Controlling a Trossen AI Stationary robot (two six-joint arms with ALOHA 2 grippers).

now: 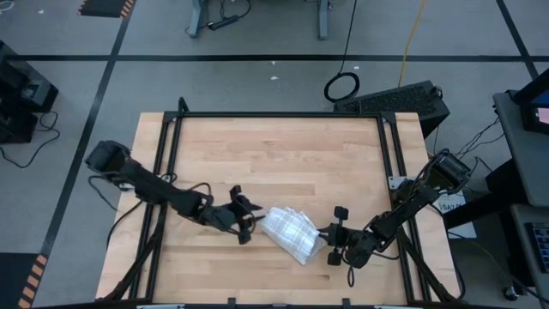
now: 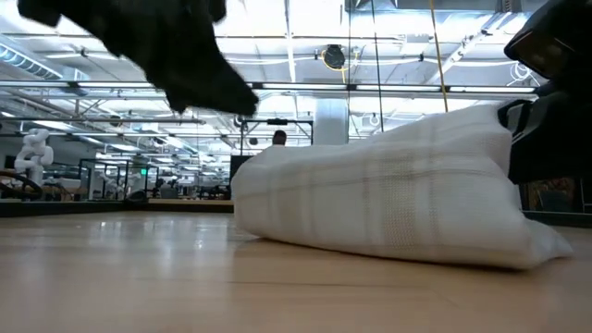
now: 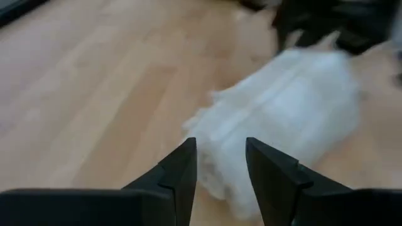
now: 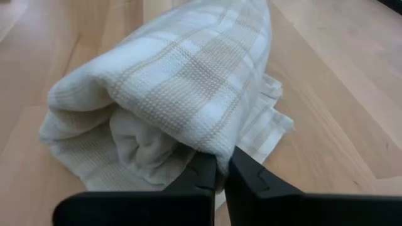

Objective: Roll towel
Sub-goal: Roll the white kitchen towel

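— Towel [image 1: 292,233] is already rolled into a loose bundle on the table [image 1: 274,146], between both grippers. Which step is in hand?

— Finishing. An edge is pinched by the clenched right gripper [image 4: 220,179]; the left gripper [image 3: 220,166] is held just beside it, parted, empty. Tucking the loose flap is called for next.

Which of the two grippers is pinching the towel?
The right gripper: shut on the rolled towel's edge. The left gripper sits beside the other end, fingers apart.
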